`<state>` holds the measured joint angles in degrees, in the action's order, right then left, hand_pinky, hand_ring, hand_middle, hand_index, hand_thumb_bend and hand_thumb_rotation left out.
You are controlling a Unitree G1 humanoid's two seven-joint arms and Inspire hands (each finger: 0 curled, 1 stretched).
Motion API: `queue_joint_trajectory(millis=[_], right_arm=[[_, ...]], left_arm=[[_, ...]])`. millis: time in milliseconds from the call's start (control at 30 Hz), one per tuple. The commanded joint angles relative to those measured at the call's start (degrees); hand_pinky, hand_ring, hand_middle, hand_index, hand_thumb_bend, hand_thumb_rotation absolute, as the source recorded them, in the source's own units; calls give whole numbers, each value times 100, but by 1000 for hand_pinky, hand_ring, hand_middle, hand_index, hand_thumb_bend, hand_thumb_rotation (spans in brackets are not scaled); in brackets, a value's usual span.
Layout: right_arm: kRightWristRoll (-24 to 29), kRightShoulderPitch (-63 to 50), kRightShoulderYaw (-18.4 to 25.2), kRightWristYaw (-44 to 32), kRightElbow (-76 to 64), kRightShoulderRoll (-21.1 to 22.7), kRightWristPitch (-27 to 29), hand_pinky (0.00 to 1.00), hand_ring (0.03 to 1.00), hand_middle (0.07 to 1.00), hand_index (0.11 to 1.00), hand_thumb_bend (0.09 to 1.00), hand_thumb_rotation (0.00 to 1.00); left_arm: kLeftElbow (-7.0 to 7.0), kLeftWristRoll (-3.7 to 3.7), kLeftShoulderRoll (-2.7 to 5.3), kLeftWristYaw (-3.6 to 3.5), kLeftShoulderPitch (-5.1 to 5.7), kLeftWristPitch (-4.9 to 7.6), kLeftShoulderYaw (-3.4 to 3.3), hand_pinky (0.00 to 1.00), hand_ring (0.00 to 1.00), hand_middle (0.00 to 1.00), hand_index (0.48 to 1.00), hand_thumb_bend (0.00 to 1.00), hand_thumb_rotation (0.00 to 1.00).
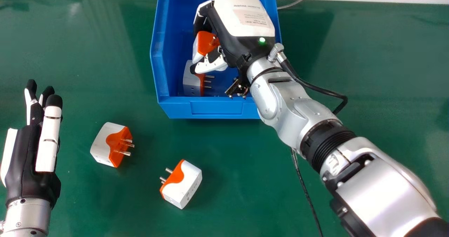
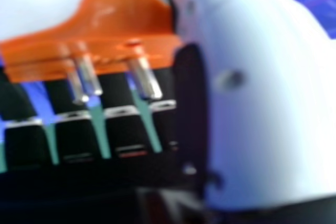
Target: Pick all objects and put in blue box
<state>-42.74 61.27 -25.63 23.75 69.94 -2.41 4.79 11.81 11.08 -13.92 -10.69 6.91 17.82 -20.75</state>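
Presently, right hand (image 1: 245, 19): gripping, its fingers and thumb closed on an orange-and-white plug adapter
Held adapter (image 1: 198, 53): between the right hand's thumb and fingers, within the box walls, metal prongs turned toward the palm
Blue box (image 1: 215, 108): around and beneath the right hand, on the green worktop (image 1: 379, 72)
Boxed adapter (image 1: 191, 82): inside the box, just on the robot's side of the right thumb, prongs pointing right
Left-hand adapter (image 1: 108, 142): on the worktop, outside the box, nearer the robot than the right hand and to the right of the left hand, prongs pointing right
Front adapter (image 1: 186, 184): on the worktop too, closer to the robot than the other loose one, tilted, prongs pointing left
Left hand (image 1: 26, 156): open, fingers straight, over the worktop, well apart from the right hand
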Motion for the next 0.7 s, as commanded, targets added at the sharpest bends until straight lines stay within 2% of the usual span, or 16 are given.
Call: queue_joint_trajectory(millis=[0,100,200,267,300,367,433,467,500,567,633,667], right_arm=[[123,357,4,47,-28,-69,-27,421,567,637,493,487,138],[351,371,164,74,-20,-131,-66,382,524,599,491,487,138],[460,399,175,76,-13,-174,-211,314,426,508,488,485,143],[352,352,30,241,-59,-132,-179,305,396,481,487,485,149],[333,312,-7,309,-88,-121,-150,313,400,487,488,486,151],[291,275,-98,310,-125,-94,-134,360,449,538,490,487,161],[242,249,-212,263,-159,-60,-134,431,539,621,620,457,416],[239,227,-251,273,-187,-49,-126,516,638,701,697,460,532],[265,202,-268,274,-224,-40,-109,603,728,776,764,463,605],[302,136,-285,306,-334,-28,-101,671,802,850,829,454,649],[285,33,-319,380,-499,3,-85,717,847,893,869,434,640],[257,-38,-349,440,-609,28,-76,726,858,903,880,423,637]], left_arm=[[-169,-32,-6,38,44,91,8,1000,1000,1000,989,478,912],[-304,-53,11,83,91,4,39,1000,1000,1000,987,463,918],[-334,-119,3,142,114,-8,64,1000,1000,1000,988,478,928],[-318,-121,8,144,116,34,66,1000,1000,1000,990,486,931],[-315,-75,25,125,113,47,61,1000,1000,1000,989,487,928],[-344,-38,33,119,121,9,61,1000,1000,1000,987,483,917],[-381,-36,25,117,135,-42,68,1000,1000,1000,990,492,907],[-395,-45,18,118,139,-60,72,1000,1000,1000,994,487,914],[-412,-67,14,133,145,-80,75,1000,1000,1000,998,486,920],[-373,-28,31,113,127,-38,59,1000,1000,1000,995,485,914],[-357,2,42,95,120,-16,55,1000,1000,1000,993,487,905],[-374,-14,27,97,131,-43,64,1000,1000,1000,996,484,909]])
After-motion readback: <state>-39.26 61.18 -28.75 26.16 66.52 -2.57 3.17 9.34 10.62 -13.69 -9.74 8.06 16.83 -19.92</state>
